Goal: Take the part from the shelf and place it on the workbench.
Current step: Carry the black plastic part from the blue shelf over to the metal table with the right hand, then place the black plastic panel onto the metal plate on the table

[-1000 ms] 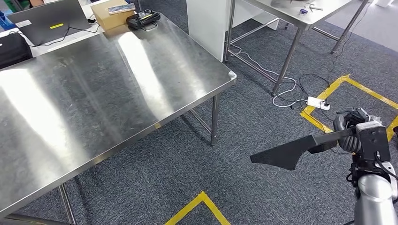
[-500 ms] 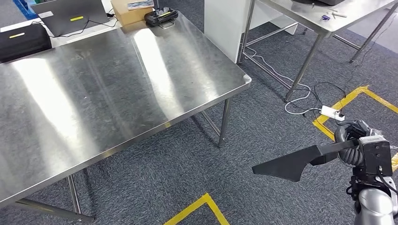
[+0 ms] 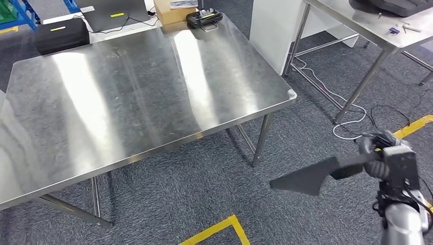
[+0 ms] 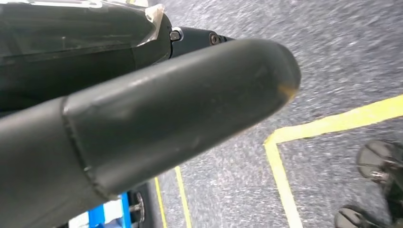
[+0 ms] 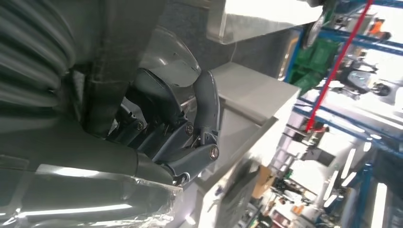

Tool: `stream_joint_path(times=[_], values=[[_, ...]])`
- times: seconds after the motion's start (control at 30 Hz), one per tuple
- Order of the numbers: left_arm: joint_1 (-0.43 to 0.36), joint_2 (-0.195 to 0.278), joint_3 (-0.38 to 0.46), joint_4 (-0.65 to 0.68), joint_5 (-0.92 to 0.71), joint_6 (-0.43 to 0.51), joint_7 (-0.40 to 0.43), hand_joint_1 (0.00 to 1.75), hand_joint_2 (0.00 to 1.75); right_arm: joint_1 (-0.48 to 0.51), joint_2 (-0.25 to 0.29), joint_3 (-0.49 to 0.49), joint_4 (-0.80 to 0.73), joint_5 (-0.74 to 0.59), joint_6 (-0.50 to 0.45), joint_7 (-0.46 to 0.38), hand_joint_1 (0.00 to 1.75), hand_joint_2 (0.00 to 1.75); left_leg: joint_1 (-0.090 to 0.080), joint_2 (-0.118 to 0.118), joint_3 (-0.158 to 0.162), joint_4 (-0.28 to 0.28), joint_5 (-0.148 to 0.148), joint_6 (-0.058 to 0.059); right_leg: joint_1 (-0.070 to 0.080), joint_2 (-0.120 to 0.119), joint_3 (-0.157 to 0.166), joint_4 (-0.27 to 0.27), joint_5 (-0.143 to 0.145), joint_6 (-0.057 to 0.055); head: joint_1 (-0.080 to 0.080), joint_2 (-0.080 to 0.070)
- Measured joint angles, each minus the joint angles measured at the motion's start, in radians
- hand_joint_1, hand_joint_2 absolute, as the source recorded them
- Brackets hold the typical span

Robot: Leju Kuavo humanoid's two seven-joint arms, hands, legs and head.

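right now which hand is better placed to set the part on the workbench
The right. In the head view the right hand already grips the black part out over the carpet beside the steel workbench. The left hand is well above the floor, carrying nothing that shows.

1. Two steel desks: the big desk [image 3: 143,97] and a second desk [image 3: 357,23].
2. One black part [image 3: 311,176].
3. One laptop [image 3: 120,11].
4. One cardboard box [image 3: 173,11].
5. One black case [image 3: 61,34].
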Motion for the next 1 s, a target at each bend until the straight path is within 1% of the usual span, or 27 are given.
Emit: stream_joint_path(times=[0.03,0.07,0.1,0.17,0.2,0.23,0.27,0.3,0.33,0.37,0.4,0.43,0.47,0.5,0.53,0.57,0.6,0.63,0.67,0.7,0.73,0.77,0.83,0.87,0.9,0.93,1.0], values=[[0.000,-0.002,0.007,0.000,0.001,0.003,0.000,0.00,0.00,-0.033,0.000,0.018,0.023,0.009,-0.006,0.000,1.75,1.75,0.002,0.012,-0.008,0.016,-0.010,-0.005,-0.002,-0.003,0.000,-0.001,0.002,-0.006,-0.002,0.000],[-0.001,-0.005,0.012,0.000,0.000,0.005,-0.001,0.00,0.00,-0.067,-0.002,0.035,0.045,0.015,-0.013,0.002,1.75,1.75,0.004,0.028,-0.024,0.049,-0.030,-0.010,-0.003,-0.006,0.000,-0.001,0.002,-0.011,-0.005,0.000],[-0.002,-0.008,0.017,0.000,-0.001,0.006,-0.003,0.00,0.00,-0.101,-0.006,0.050,0.067,0.020,-0.021,0.004,1.75,1.75,0.005,0.046,-0.051,0.103,-0.059,-0.016,-0.001,-0.011,0.000,-0.002,0.003,-0.014,-0.008,0.000],[-0.004,-0.012,0.025,0.000,-0.004,0.006,-0.006,0.00,0.00,-0.159,-0.013,0.071,0.103,0.024,-0.030,0.011,1.75,1.75,0.007,0.066,-0.121,0.232,-0.111,-0.022,0.003,-0.027,0.000,-0.002,0.001,-0.017,-0.011,0.000],[-0.004,-0.014,0.029,0.000,-0.006,0.006,-0.007,0.00,0.00,-0.186,-0.016,0.080,0.119,0.026,-0.033,0.016,1.75,1.75,0.007,0.069,-0.145,0.272,-0.118,-0.022,0.005,-0.037,0.001,-0.002,0.000,-0.018,-0.011,0.000],[-0.004,-0.016,0.031,0.000,-0.008,0.005,-0.007,0.00,0.00,-0.210,-0.019,0.087,0.133,0.028,-0.036,0.022,1.75,1.75,0.007,0.071,-0.151,0.275,-0.106,-0.019,0.008,-0.046,0.002,-0.002,-0.002,-0.020,-0.011,0.000],[-0.003,-0.016,0.034,0.000,-0.011,0.004,-0.008,0.00,0.00,-0.235,-0.022,0.095,0.147,0.033,-0.039,0.029,1.75,1.75,0.006,0.073,-0.135,0.237,-0.078,-0.012,0.012,-0.055,0.003,-0.002,-0.003,-0.021,-0.011,0.000],[-0.003,-0.017,0.036,0.000,-0.016,0.004,-0.010,0.00,0.00,-0.265,-0.026,0.104,0.161,0.041,-0.043,0.038,1.75,1.75,0.002,0.082,-0.103,0.171,-0.041,-0.001,0.015,-0.063,0.005,-0.002,-0.004,-0.022,-0.012,0.000],[-0.003,-0.015,0.039,0.000,-0.020,0.003,-0.012,0.00,0.00,-0.299,-0.030,0.113,0.175,0.051,-0.047,0.049,1.75,1.75,-0.005,0.100,-0.069,0.102,-0.013,0.012,0.018,-0.070,0.006,-0.002,-0.004,-0.023,-0.011,0.000],[-0.004,-0.015,0.041,-0.001,-0.022,0.003,-0.013,0.00,0.00,-0.340,-0.034,0.123,0.191,0.063,-0.051,0.060,1.75,1.75,-0.012,0.116,-0.043,0.047,0.006,0.024,0.022,-0.076,0.006,-0.003,-0.005,-0.023,-0.011,0.000],[-0.005,-0.014,0.043,-0.002,-0.025,0.003,-0.015,0.00,0.00,-0.381,-0.038,0.134,0.208,0.075,-0.056,0.072,1.75,1.75,-0.019,0.128,-0.029,0.015,0.014,0.032,0.023,-0.081,0.005,-0.004,-0.005,-0.022,-0.011,0.000],[-0.006,-0.013,0.045,-0.002,-0.027,0.002,-0.017,0.00,0.00,-0.421,-0.040,0.145,0.224,0.086,-0.061,0.083,1.75,1.75,-0.023,0.133,-0.025,0.004,0.014,0.036,0.025,-0.088,0.006,-0.006,-0.005,-0.021,-0.011,0.000],[-0.007,-0.014,0.047,-0.003,-0.029,0.001,-0.018,0.00,0.00,-0.457,-0.042,0.157,0.239,0.094,-0.064,0.092,1.75,1.75,-0.025,0.125,-0.024,-0.001,0.016,0.037,0.027,-0.095,0.008,-0.010,-0.005,-0.018,-0.012,0.000],[-0.006,-0.014,0.049,-0.003,-0.031,0.000,-0.019,0.00,0.00,-0.485,-0.043,0.168,0.250,0.100,-0.067,0.099,1.75,1.75,-0.021,0.117,-0.017,-0.012,0.021,0.039,0.029,-0.098,0.010,-0.012,-0.007,-0.014,-0.012,0.000],[-0.007,-0.015,0.051,-0.003,-0.032,-0.001,-0.019,0.00,0.00,-0.508,-0.045,0.177,0.259,0.103,-0.067,0.102,1.75,1.75,-0.018,0.108,-0.007,-0.026,0.027,0.040,0.030,-0.092,0.010,-0.005,-0.012,-0.012,-0.011,0.000],[-0.007,-0.016,0.053,-0.004,-0.033,-0.001,-0.019,0.00,0.00,-0.528,-0.047,0.183,0.268,0.105,-0.068,0.103,1.75,1.75,-0.014,0.099,0.004,-0.040,0.034,0.042,0.031,-0.078,0.001,0.019,-0.024,-0.012,-0.010,0.000],[-0.008,-0.017,0.054,-0.004,-0.034,-0.002,-0.020,0.00,0.00,-0.543,-0.049,0.186,0.278,0.106,-0.069,0.104,1.75,1.75,-0.011,0.089,0.012,-0.051,0.039,0.043,0.031,-0.059,-0.020,0.064,-0.043,-0.013,-0.008,0.000],[-0.009,-0.019,0.056,-0.004,-0.036,-0.003,-0.021,0.00,0.00,-0.557,-0.050,0.188,0.288,0.107,-0.071,0.106,1.75,1.75,-0.012,0.079,0.015,-0.054,0.040,0.044,0.029,-0.043,-0.051,0.124,-0.065,-0.016,-0.008,0.000],[-0.009,-0.020,0.057,-0.004,-0.038,-0.006,-0.021,0.00,0.00,-0.568,-0.051,0.191,0.298,0.111,-0.073,0.109,1.75,1.75,-0.012,0.068,0.016,-0.053,0.041,0.045,0.028,-0.034,-0.087,0.187,-0.085,-0.018,-0.007,0.000],[-0.010,-0.021,0.058,-0.004,-0.041,-0.009,-0.022,0.00,0.00,-0.579,-0.051,0.195,0.308,0.115,-0.075,0.113,1.75,1.75,-0.012,0.057,0.016,-0.053,0.040,0.045,0.027,-0.030,-0.116,0.231,-0.094,-0.015,-0.006,0.000],[-0.010,-0.022,0.059,-0.004,-0.044,-0.013,-0.023,0.00,0.00,-0.593,-0.052,0.200,0.317,0.121,-0.077,0.120,1.75,1.75,-0.011,0.046,0.016,-0.051,0.039,0.044,0.026,-0.028,-0.131,0.243,-0.088,-0.009,-0.006,0.000],[-0.010,-0.024,0.061,-0.004,-0.048,-0.017,-0.023,0.00,0.00,-0.610,-0.052,0.207,0.325,0.127,-0.078,0.127,1.75,1.75,-0.011,0.035,0.016,-0.048,0.037,0.041,0.024,-0.027,-0.125,0.213,-0.066,0.001,-0.006,0.000],[-0.009,-0.024,0.063,-0.004,-0.055,-0.023,-0.026,0.00,0.00,-0.652,-0.054,0.218,0.338,0.137,-0.082,0.141,1.75,1.75,-0.009,0.014,0.014,-0.035,0.029,0.032,0.017,-0.011,-0.074,0.085,-0.002,0.023,-0.006,0.000],[-0.009,-0.023,0.065,-0.004,-0.058,-0.026,-0.027,0.00,0.00,-0.674,-0.055,0.223,0.344,0.140,-0.084,0.149,1.75,1.75,-0.010,0.005,0.009,-0.025,0.023,0.025,0.014,-0.002,-0.049,0.031,0.020,0.026,-0.005,0.000],[-0.009,-0.021,0.066,-0.004,-0.061,-0.030,-0.028,0.00,0.00,-0.694,-0.055,0.227,0.350,0.144,-0.085,0.159,1.75,1.75,-0.010,-0.003,0.003,-0.017,0.019,0.020,0.014,0.005,-0.035,0.001,0.030,0.022,-0.005,0.000],[-0.008,-0.020,0.066,-0.004,-0.064,-0.032,-0.029,0.00,0.00,-0.712,-0.055,0.232,0.357,0.150,-0.086,0.169,1.75,1.75,-0.011,-0.009,-0.003,-0.013,0.017,0.016,0.017,0.007,-0.032,-0.004,0.029,0.014,-0.006,0.000],[-0.005,-0.017,0.068,-0.005,-0.069,-0.035,-0.029,0.00,0.00,-0.747,-0.053,0.247,0.370,0.162,-0.086,0.187,1.75,1.75,-0.009,-0.015,-0.010,-0.009,0.016,0.010,0.017,-0.002,-0.032,-0.005,0.031,-0.003,-0.008,0.000]])
